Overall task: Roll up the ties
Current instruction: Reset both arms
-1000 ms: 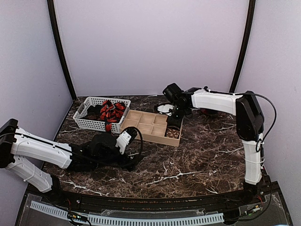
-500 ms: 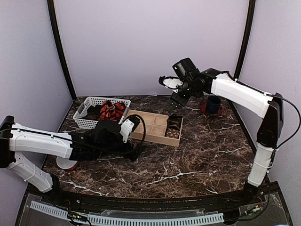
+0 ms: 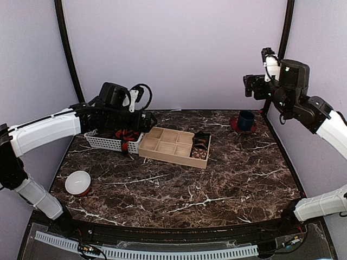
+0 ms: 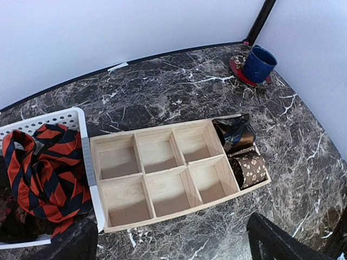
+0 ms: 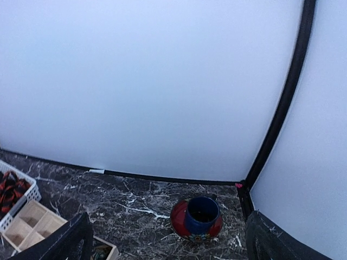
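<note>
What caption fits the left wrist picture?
Two rolled ties sit in the wooden tray; a striped tie waits in the white basket.

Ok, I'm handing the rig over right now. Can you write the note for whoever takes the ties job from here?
Left gripper: open, empty, raised near the basket.
Right gripper: open, empty, raised high on the right side.
Done: the brown dotted tie and a dark brownish tie sit rolled in the right-end compartments of the wooden tray, the dotted one nearer.
Left: the red-and-black striped tie lies unrolled in the basket, with dark fabric beside it, likely more ties. Six tray compartments are empty.
</note>
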Robot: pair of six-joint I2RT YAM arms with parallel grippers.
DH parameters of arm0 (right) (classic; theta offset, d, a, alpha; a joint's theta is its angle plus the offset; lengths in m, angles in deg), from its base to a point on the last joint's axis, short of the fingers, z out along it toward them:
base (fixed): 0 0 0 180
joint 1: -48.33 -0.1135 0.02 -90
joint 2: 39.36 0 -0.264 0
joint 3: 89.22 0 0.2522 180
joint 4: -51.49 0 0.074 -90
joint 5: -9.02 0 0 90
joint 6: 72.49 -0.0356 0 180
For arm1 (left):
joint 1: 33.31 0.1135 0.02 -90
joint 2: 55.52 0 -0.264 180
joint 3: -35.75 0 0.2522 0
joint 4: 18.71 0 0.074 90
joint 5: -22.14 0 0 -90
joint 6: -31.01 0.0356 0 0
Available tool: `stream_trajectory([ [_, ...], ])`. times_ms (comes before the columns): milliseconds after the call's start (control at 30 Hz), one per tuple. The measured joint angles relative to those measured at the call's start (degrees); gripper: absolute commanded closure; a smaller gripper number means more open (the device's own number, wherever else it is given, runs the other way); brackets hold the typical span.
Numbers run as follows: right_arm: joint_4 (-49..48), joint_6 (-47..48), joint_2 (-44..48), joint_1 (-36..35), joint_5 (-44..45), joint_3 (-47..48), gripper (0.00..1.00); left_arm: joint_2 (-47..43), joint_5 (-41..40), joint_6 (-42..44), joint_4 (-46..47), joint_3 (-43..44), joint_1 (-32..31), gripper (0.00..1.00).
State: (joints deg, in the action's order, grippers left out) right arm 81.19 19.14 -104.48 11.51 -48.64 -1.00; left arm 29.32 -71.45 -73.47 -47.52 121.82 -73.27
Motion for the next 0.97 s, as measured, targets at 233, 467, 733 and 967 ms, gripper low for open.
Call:
stream_trajectory([
  [233,7.3,-17.1,0.6,4.7,-8.0,-4.5,0.02,1.2,3.0,-7.0,-7.5,3.0,6.1,0.01],
  [467,9.8,-31.2,-0.6,5.3,-24.2,-20.0,0.02,0.9,3.9,-14.4,-10.5,-6.5,6.2,0.01],
  [733,5.1,-42.8,1.8,5.4,-37.9,-36.2,0.02,-3.9,7.3,-20.5,-10.9,-22.3,6.2,0.01],
  [967,3.1,-46.3,4.1,5.4,-40.7,-38.7,0.02,-4.2,9.2,-22.6,-9.5,-25.2,6.2,0.01],
])
